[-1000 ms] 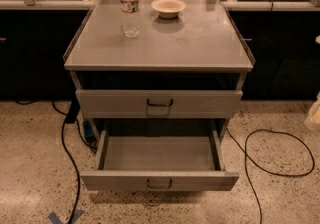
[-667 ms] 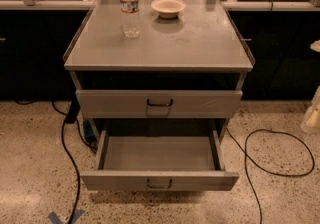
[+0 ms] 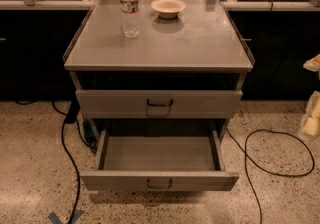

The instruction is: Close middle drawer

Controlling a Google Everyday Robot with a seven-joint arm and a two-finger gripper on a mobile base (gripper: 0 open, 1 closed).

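- The middle drawer [image 3: 159,155] is standing pulled out, tray showing.
- The tool [image 3: 313,117] is hovering at the right edge, well apart; its state I cannot tell.

Matt grey metal on drawer [image 3: 160,154], smooth inside. Above drawer, table [image 3: 200,43] with dull sheen, clear glossy plastic bottle [image 3: 130,8], smooth pale bowl [image 3: 168,7]. Beside drawer, speckled stone-like floor [image 3: 30,158]. Right of drawer, smooth cream claw [image 3: 312,118].

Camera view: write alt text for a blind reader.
The middle drawer of a grey cabinet stands pulled out and empty, below the top drawer. A water bottle and a bowl sit on top; the gripper is partly in view at the right edge.
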